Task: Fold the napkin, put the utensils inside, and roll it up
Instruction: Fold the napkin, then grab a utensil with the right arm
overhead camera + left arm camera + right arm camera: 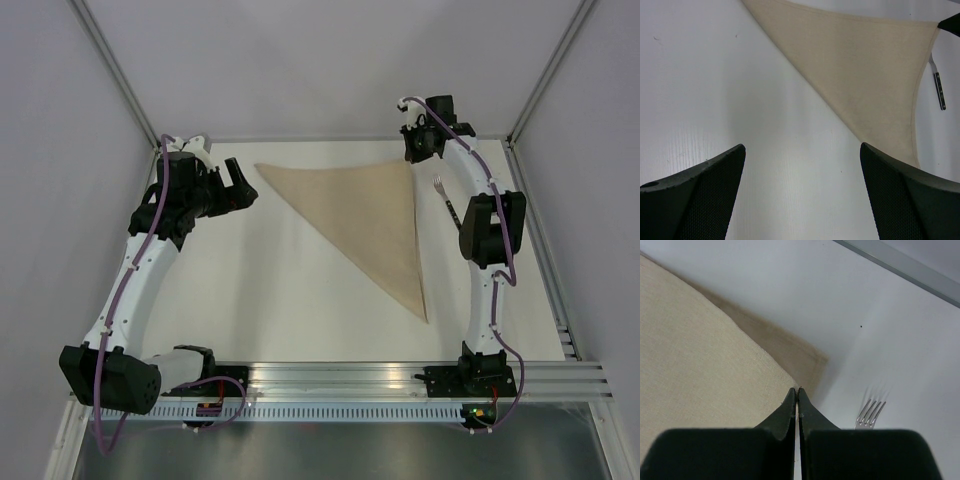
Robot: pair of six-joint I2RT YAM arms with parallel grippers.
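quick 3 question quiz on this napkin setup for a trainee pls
1. True or false: the napkin lies folded into a triangle.
2. The fingers of the right hand are: A) shut together B) spread wide open C) out of view.
3. Fill in: the utensil lying beside the napkin, on the right arm's side, is a ____.

Key: 1 true; 2 A; 3 fork.

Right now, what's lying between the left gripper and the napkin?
Nothing: only bare white table separates the open left gripper from the napkin and its slanted edge. The left wrist view shows it plainly.
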